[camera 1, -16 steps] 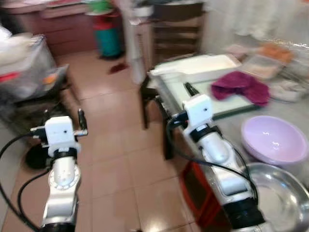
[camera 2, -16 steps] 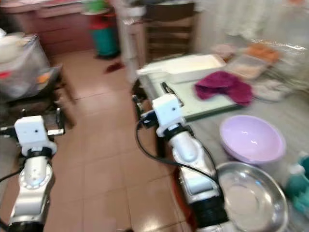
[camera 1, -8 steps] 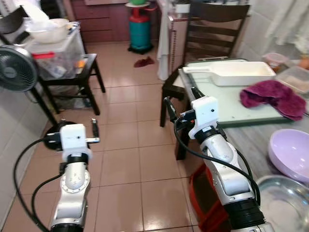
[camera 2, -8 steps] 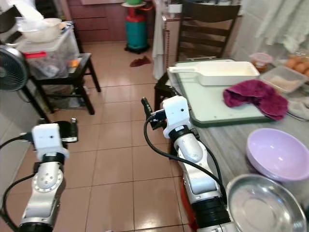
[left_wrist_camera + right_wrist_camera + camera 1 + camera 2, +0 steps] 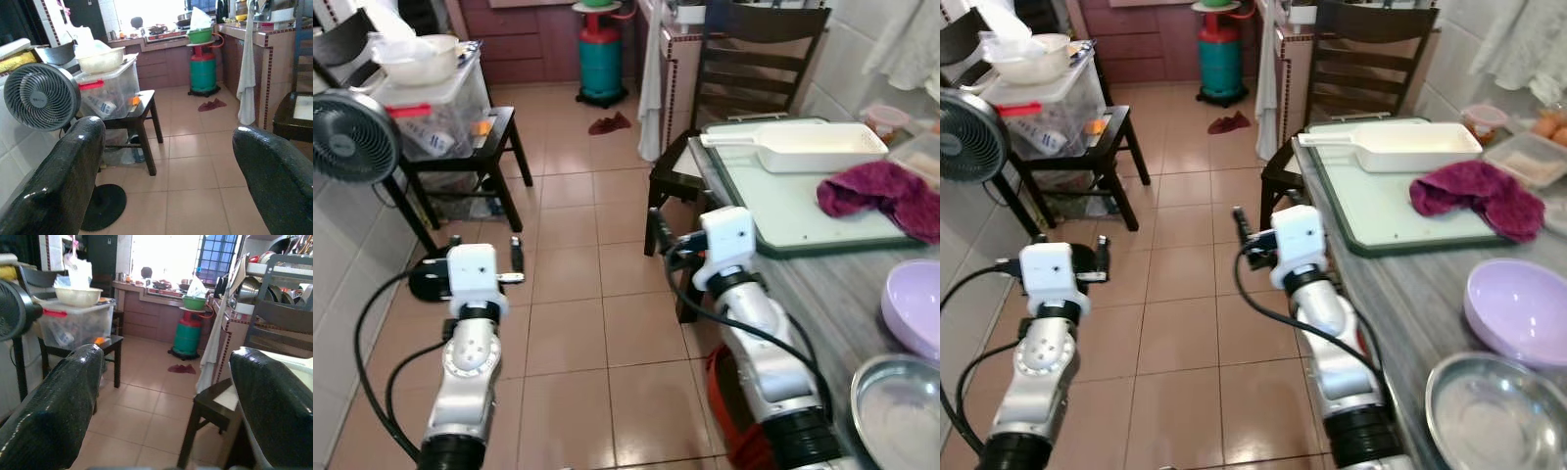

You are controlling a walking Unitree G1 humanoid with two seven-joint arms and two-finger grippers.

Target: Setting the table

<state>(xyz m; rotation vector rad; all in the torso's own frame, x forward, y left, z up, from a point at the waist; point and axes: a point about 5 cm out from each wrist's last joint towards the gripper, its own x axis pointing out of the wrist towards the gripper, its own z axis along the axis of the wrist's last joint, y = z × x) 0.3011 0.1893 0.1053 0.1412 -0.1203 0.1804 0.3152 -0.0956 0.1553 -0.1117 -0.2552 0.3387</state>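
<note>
A grey table (image 5: pixel 1420 284) runs along my right. On it sit a lilac bowl (image 5: pixel 1518 308), a steel bowl (image 5: pixel 1489 411), and a green-edged board (image 5: pixel 1371 211) carrying a maroon cloth (image 5: pixel 1474 196) and a white rectangular dish (image 5: pixel 1410 147). My right gripper (image 5: pixel 166 352) is held out over the floor beside the table's left edge, open and empty. My left gripper (image 5: pixel 168 129) hovers over the tiles further left, also open with nothing in it.
A dark wooden chair (image 5: pixel 1361 44) stands at the table's far end. To the left are a fan (image 5: pixel 969 137) and a black stool (image 5: pixel 1077 147) bearing a plastic box (image 5: pixel 1043 108). A green gas cylinder (image 5: pixel 1219 64) stands at the back. Tiled floor (image 5: pixel 1185 323) lies between.
The view has swung left and sharpened from a blur, so the table and bowls sit further right in the picture. Both arms stay held out, grippers unchanged.
</note>
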